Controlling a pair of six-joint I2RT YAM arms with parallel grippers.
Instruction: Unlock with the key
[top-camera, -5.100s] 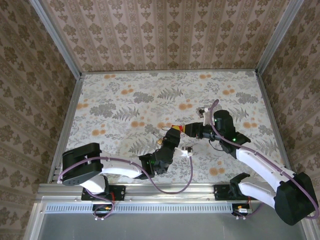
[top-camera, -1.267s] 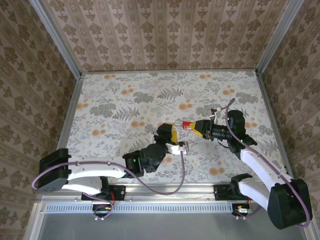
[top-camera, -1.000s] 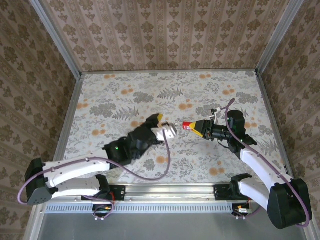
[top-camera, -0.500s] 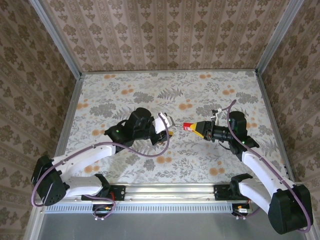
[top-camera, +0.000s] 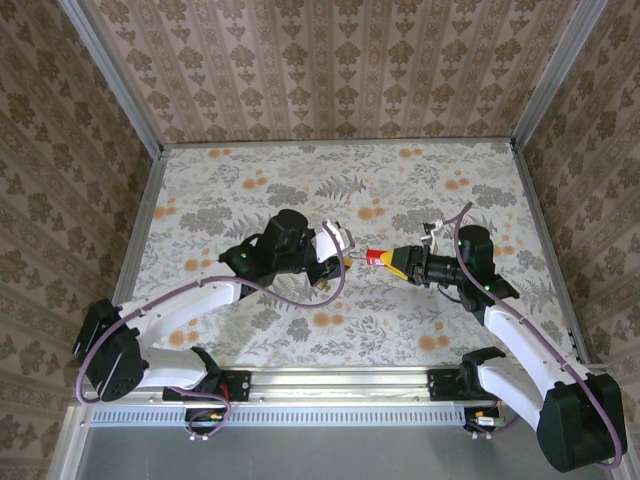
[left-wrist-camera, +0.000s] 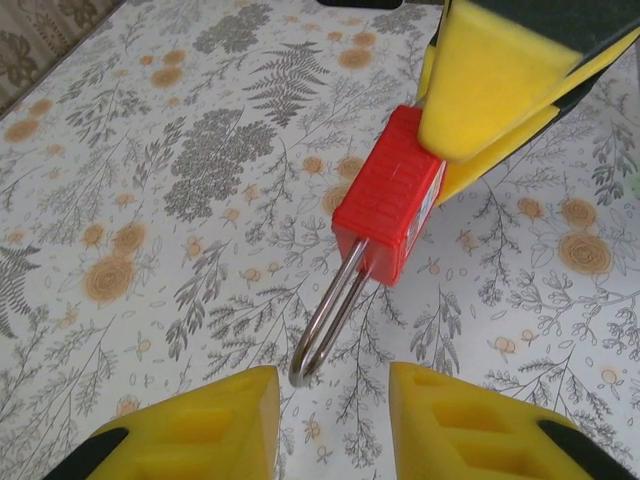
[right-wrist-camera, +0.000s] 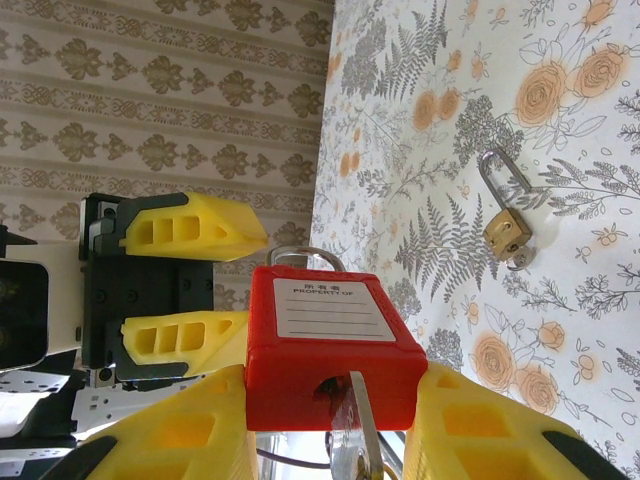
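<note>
- Red padlock (top-camera: 377, 255): held above the tabletop (top-camera: 250, 190), its body clamped between the jaws of the right gripper (right-wrist-camera: 335, 380). The label face is turned to the right wrist camera.
- Shackle (left-wrist-camera: 325, 320): steel, pointed towards the left gripper (left-wrist-camera: 335, 400), its tip just ahead of the gap.
- Left gripper: jaws spread apart, nothing grasped.
- Key (right-wrist-camera: 361, 418): metal blade seen in the keyhole at the base of the red padlock.
- Small brass padlock (right-wrist-camera: 505, 228): laid flat on the tabletop.
</note>
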